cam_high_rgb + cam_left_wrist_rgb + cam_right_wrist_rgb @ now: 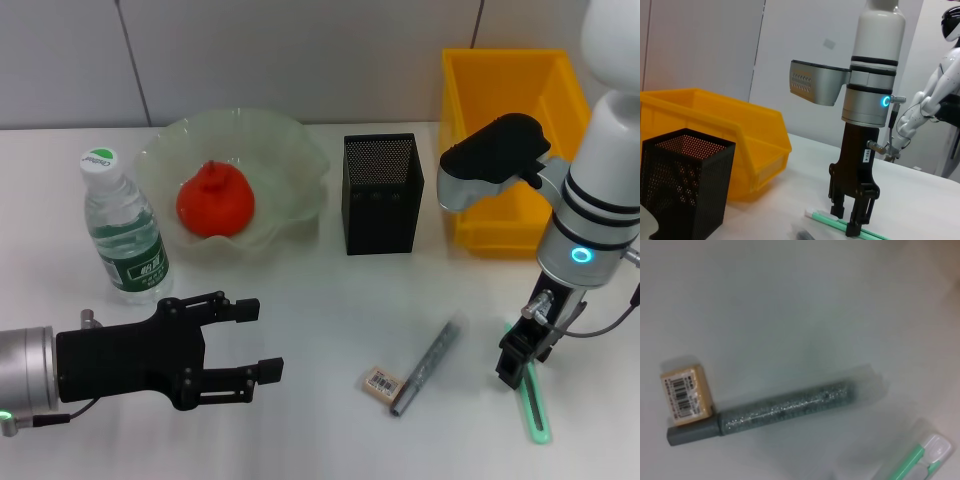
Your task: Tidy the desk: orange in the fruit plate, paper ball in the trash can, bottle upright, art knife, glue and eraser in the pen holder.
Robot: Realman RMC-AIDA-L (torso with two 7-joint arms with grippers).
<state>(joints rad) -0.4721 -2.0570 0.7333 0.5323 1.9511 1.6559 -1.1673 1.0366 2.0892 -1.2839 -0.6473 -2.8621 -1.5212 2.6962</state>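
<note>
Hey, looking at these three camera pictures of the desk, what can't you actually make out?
- Inside of the yellow plastic trash can: head view, the right arm covers much of it, so no paper ball can be confirmed.
- Inside of the black mesh pen holder: its walls hide the bottom.
- Right gripper on the green art knife: contact unclear.
- Beige eraser: label print unreadable.

The orange [214, 198] lies in the fruit plate [290, 150], the bottle [124, 228] upright to its left. The right pincer [518, 372] reaches down over the art knife; the left pincer [245, 342] hovers open, near left.
</note>
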